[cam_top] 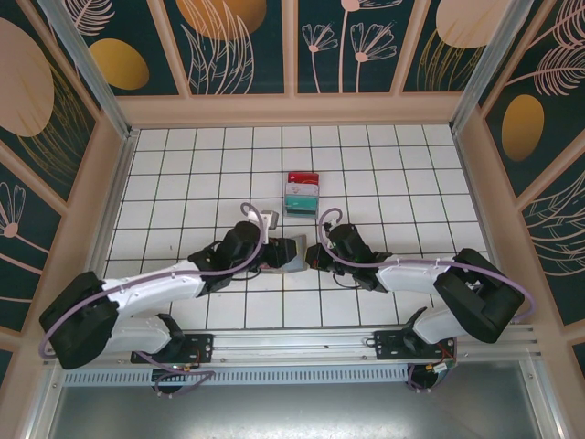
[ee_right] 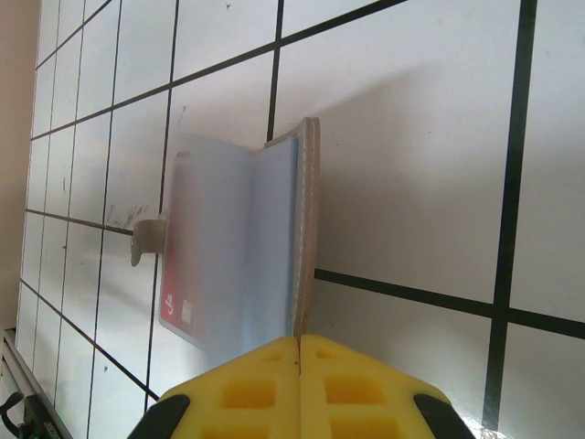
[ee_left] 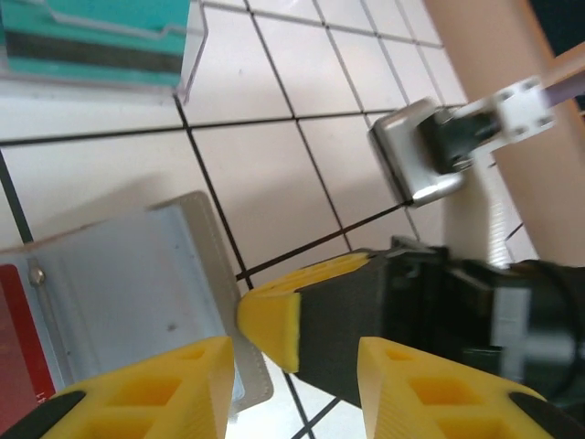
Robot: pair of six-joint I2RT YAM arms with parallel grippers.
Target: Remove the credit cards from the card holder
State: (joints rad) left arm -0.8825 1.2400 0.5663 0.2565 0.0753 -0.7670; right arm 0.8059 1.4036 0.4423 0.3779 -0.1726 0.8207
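We look down on a white tiled surface point(cam_top: 183, 174) boxed in by walls painted with leaves and flowers. Two black-and-white arms reach in from the near edge: the left arm point(cam_top: 155, 283) and the right arm point(cam_top: 430, 270) meet over the card holder point(cam_top: 289, 263), which lies open at the middle of the surface.

A short way beyond the card holder, on its far side, sits a stack of red, white and teal cards point(cam_top: 302, 193), apart from it.

Seen from the right wrist, the card holder point(ee_right: 238, 238) is spread like a book, with a pale blue-grey inner panel and a tan cover edge. A red card point(ee_right: 178, 306) shows at its outer side.

The left gripper point(cam_top: 274, 251) is above the card holder. In its own view its yellow fingers point(ee_left: 137, 393) stand partly apart, one lying over the panel, with nothing visibly clamped between them.

The right gripper point(ee_right: 299, 343) is at the card holder's right, fully closed, its tips against the cover edge. We cannot tell whether it pinches that edge.

A small tab point(ee_right: 146, 240) juts from the card holder's outer side.
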